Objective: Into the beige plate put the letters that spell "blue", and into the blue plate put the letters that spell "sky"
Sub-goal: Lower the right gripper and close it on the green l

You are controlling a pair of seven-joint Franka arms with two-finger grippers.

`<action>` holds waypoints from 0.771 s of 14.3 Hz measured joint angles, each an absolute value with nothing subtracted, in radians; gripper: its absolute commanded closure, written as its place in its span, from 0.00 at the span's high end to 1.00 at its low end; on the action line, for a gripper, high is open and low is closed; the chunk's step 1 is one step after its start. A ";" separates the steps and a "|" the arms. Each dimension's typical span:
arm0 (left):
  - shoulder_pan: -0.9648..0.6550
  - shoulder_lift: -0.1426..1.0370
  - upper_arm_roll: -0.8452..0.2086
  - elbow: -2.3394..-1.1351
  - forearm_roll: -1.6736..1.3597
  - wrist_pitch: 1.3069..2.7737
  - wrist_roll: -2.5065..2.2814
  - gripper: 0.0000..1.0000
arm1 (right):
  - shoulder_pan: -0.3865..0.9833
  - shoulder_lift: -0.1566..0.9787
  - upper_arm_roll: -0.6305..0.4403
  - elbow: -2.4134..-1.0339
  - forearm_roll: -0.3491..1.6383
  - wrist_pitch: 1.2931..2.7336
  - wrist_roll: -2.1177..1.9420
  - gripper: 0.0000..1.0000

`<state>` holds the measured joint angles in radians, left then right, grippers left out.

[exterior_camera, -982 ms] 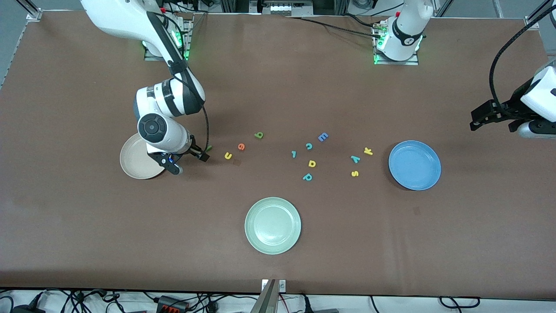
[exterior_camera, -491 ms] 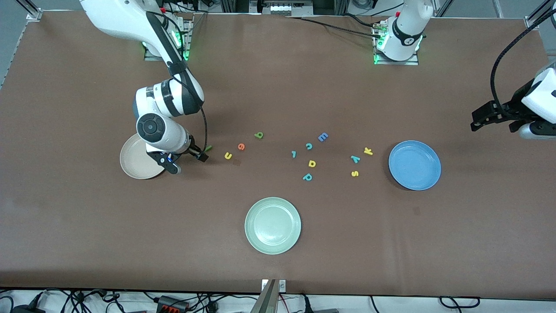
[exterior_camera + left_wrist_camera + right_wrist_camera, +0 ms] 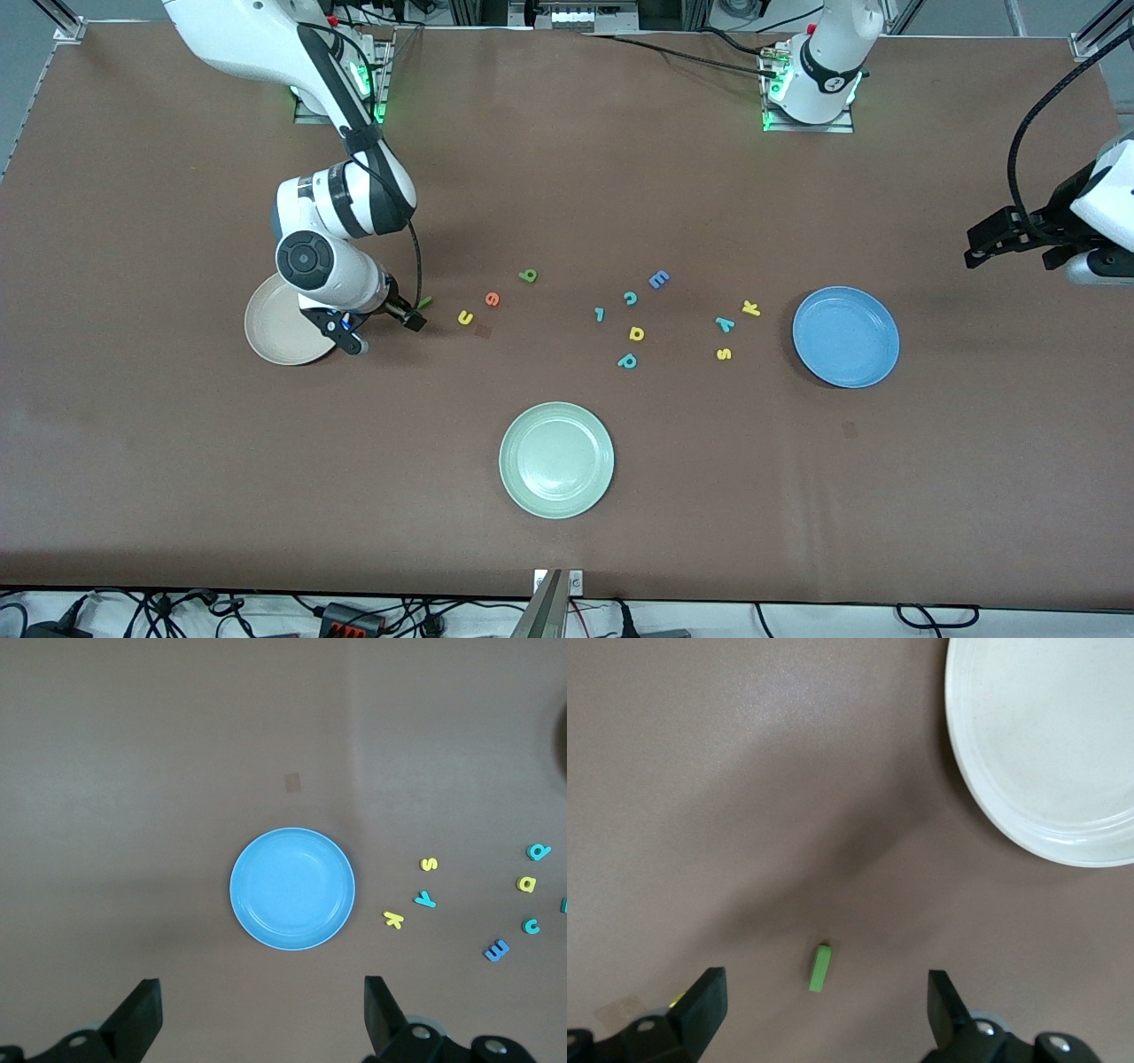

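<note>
My right gripper (image 3: 383,330) hangs open low over the table beside the beige plate (image 3: 270,341). The dark green l (image 3: 821,967) lies flat between its spread fingers, touching neither, with the beige plate (image 3: 1045,753) close by. Toward the left arm's end from the l (image 3: 426,302) lie the yellow u (image 3: 465,317), orange e (image 3: 492,299) and olive b (image 3: 528,276). Yellow s (image 3: 723,354), teal y (image 3: 725,324) and yellow k (image 3: 750,308) lie beside the empty blue plate (image 3: 846,337). My left gripper (image 3: 1012,255) waits open, high over the table's end; its wrist view shows the blue plate (image 3: 292,889).
A pale green plate (image 3: 556,459) sits nearer the front camera, mid-table. Between the two letter groups lie a blue E (image 3: 658,279), teal c (image 3: 630,298), teal hooked piece (image 3: 600,314), yellow rounded letter (image 3: 636,333) and teal p (image 3: 627,361).
The right gripper has barely moved, staying open around the green l. The left arm has drifted a little toward the table's end. No letter has moved.
</note>
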<state>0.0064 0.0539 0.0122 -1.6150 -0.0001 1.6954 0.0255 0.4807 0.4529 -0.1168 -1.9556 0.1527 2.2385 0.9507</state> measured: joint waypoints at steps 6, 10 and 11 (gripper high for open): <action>0.006 0.055 0.012 -1.615 0.000 1.695 0.025 1.00 | 0.481 0.453 -0.117 -1.996 0.183 2.305 0.961 1.00; 0.006 0.056 0.012 -1.615 0.000 1.695 0.025 1.00 | 0.484 0.457 -0.115 -2.010 0.206 2.320 0.972 1.00; 0.006 0.056 0.012 -1.615 0.000 1.695 0.025 1.00 | 0.490 0.461 -0.113 -2.017 0.214 2.330 0.981 1.00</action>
